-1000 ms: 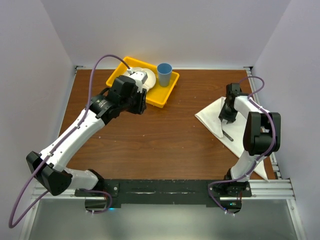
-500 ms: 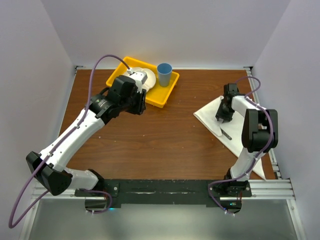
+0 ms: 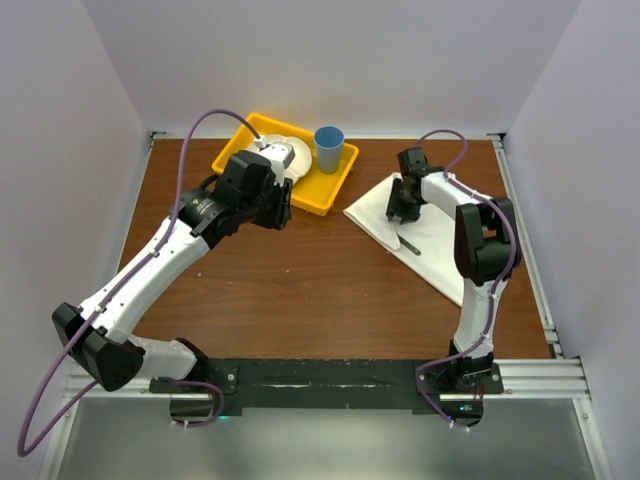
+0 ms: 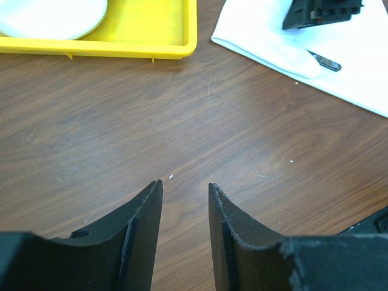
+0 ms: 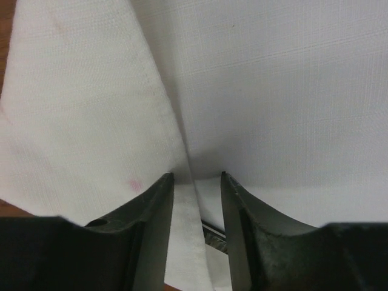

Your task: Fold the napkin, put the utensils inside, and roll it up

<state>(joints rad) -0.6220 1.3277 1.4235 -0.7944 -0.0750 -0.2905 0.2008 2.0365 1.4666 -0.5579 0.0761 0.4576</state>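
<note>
Napkin (image 3: 432, 252) lies at the right of the counter (image 3: 300, 270), knife (image 3: 410, 243) on it. Right tool (image 5: 197, 177) straddles a raised crease, and I cannot tell if it grips; left tool (image 4: 185, 185) hangs released. Tugging the cloth could slide the knife off.

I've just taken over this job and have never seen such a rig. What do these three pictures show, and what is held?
You are looking at two white robot arms, left and right, each ending in a two-finger gripper. The wide picture is from a fixed camera above and behind them; the other two come from a camera on each wrist. On the brown wooden table sit a yellow plastic tray holding a round white plate and a blue cup, and a thin white cloth napkin with a slim table knife on it. The left gripper is open and empty over bare wood. The right gripper is down on the napkin, a fold running between its fingers; whether it pinches that fold is unclear.
</note>
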